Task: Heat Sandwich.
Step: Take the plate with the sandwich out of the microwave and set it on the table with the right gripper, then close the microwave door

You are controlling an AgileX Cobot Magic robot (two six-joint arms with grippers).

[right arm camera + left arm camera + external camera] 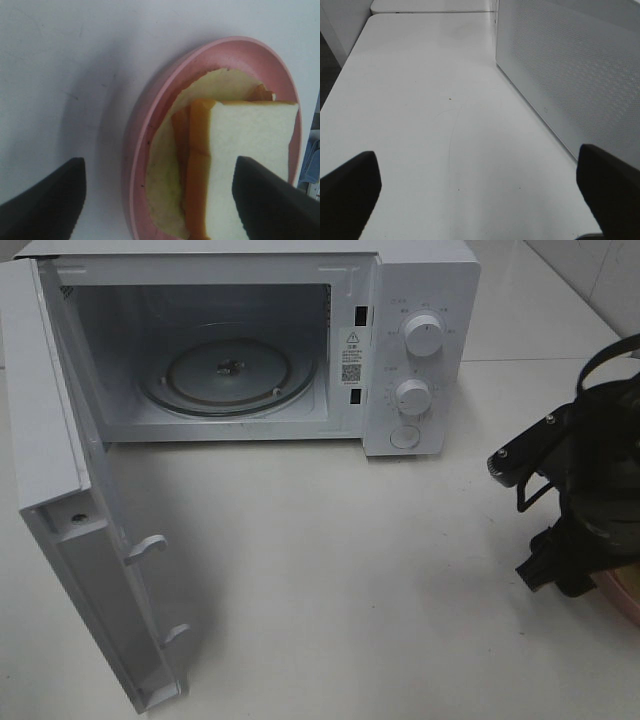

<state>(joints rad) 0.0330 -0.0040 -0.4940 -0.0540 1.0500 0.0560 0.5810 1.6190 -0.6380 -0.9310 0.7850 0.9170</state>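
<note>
1. Far left of the high view: the microwave door (70, 540) is swung wide open toward us, its latch hooks showing on the inner edge. That step looks done.
2. The left gripper (480, 185) shows only in its own wrist view, fingers spread wide with nothing between them, over bare white table (435, 100) alongside a white perforated panel (570, 75), most likely a side of the oven, though I can't say for certain.
3. Middle of the high view: the microwave (250, 340) cavity is empty, the glass turntable (228, 375) bare. Nothing is loaded yet, so the main part of the job is ahead.
4. Moving right: two control dials (424, 336) and a round button below them on the front panel, untouched as far as one can judge.
5. Far right: the right arm (590, 500) hangs at the table's edge, a sliver of pink plate (622, 598) peeking under it.
6. Its wrist view shows the right gripper (157, 195) fingers set wide apart, straddling the plate's rim, gripping nothing. The sandwich (235, 165) sits on that plate, white bread, orange-brown crust, pale yellow filling.
7. Left to do, as I read it: grip the plate, carry it across, set it on the turntable, shut the door, turn a dial.
8. In the way: the open table between plate and cavity looks free; the swung-out door and the cavity's front lip are what could catch the plate.
</note>
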